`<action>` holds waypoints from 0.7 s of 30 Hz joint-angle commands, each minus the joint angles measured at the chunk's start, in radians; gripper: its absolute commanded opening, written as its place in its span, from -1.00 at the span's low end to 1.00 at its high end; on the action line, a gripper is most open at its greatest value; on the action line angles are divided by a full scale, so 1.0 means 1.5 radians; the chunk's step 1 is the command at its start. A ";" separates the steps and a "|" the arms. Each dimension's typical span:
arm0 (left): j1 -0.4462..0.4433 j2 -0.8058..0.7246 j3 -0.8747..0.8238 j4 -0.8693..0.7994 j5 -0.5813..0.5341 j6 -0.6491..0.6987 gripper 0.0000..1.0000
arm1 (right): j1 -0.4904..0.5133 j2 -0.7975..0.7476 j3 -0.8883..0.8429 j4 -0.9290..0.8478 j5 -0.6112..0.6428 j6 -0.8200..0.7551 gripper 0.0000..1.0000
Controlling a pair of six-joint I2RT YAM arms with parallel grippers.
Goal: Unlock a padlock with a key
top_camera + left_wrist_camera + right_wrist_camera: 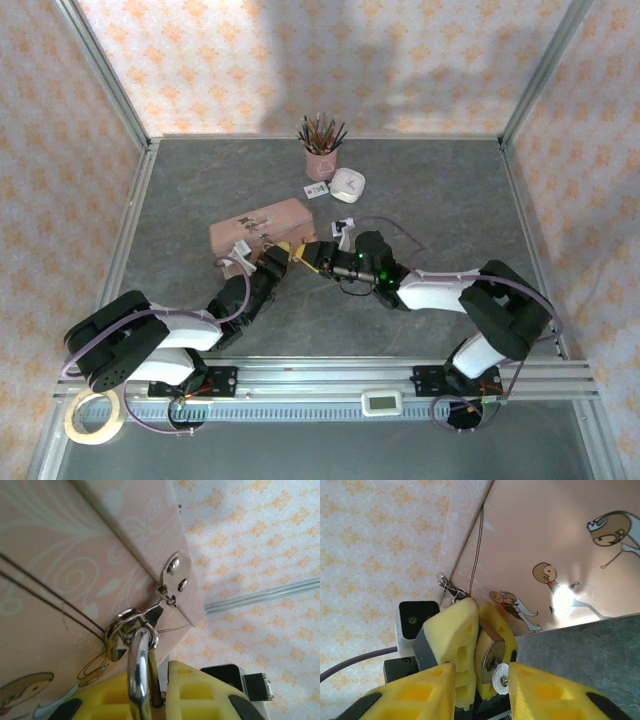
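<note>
Left end effector (152, 695): yellow fingers pressed together on the padlock (487, 652). They clamp the brass body, and the silver shackle (139, 665) rises between them, threaded through the ring below the hasp (175, 572).

Right end effector (482, 692): its fingers flank the key (499, 681), whose silver head sits at the bottom face of the padlock body. Cannot tell whether they pinch it or stand slightly apart.

The padlock hangs at the front of the pink tin (560, 540), near the middle of the counter (430, 200).

Step in hand, as I judge it: turning the key. To do it well:
- The left grip is firm, so the body does not twist with the key.
- The right wrist rolls about the key's own axis with no sideways pull; so small a key may bend or slip out.
- Watch for the shackle springing free.

Containers:
- Pink tin: lid seam closed, contents hidden.
- Pink cup (321, 162): upright at the far side of the counter, holding a bunch of pencils (320, 130).
</note>
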 commanded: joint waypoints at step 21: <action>-0.008 0.006 0.032 0.073 0.009 -0.019 -1.00 | 0.010 0.027 -0.022 0.077 0.011 0.021 -0.24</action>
